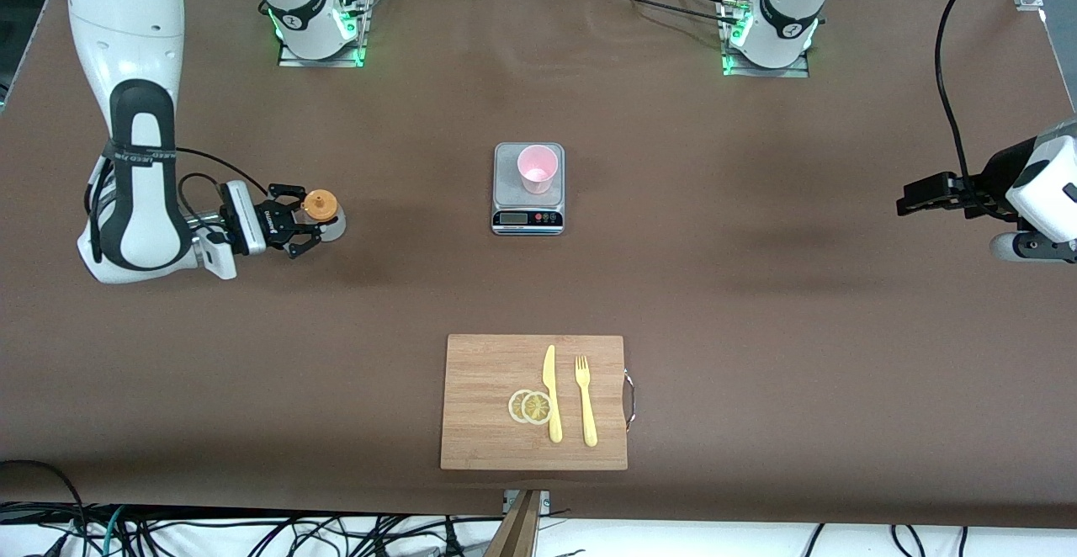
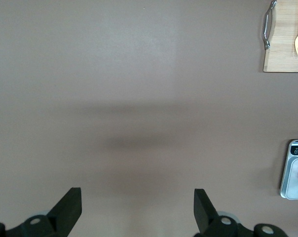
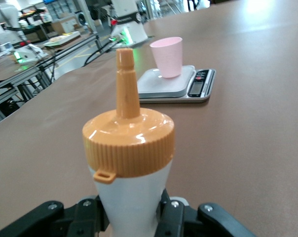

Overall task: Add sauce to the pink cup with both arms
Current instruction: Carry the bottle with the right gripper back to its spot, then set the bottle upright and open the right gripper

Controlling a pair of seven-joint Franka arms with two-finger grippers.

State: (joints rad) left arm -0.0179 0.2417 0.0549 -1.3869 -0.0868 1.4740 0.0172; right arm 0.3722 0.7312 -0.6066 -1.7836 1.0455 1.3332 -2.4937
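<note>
**A:** so which step is being worked on here?

**B:** looks like the set-down. The sauce (image 1: 320,204) is stood upright on the table toward the right arm's end, well apart from the pink cup (image 1: 538,169), and the right gripper (image 1: 305,222) is wrapped around it high on the body. In the right wrist view the whitish bottle is seen squeezed between the black fingers (image 3: 92,216), orange cap pointing up, so the jaws are judged closed on the bottle. Whether it's been set fully down on the table yet can't be told.

**A:** and the cup?

**B:** it's parked upright on the scale (image 1: 527,204), mid-table, farther from the front camera than the cutting board (image 1: 480,405). Nothing is seen inside it, so no sauce is judged added yet.

**A:** next move?

**B:** probably the bottle gets set down on the table and let go. A steady grip is needed until then, since the bottle is soft.

**A:** arm poses?

**B:** right arm is folded low, forearm level, gripper reaching sideways. The left gripper (image 2: 138,210) is held over bare table at the left arm's end, jaws spread wide, nothing between them, just waiting
</note>
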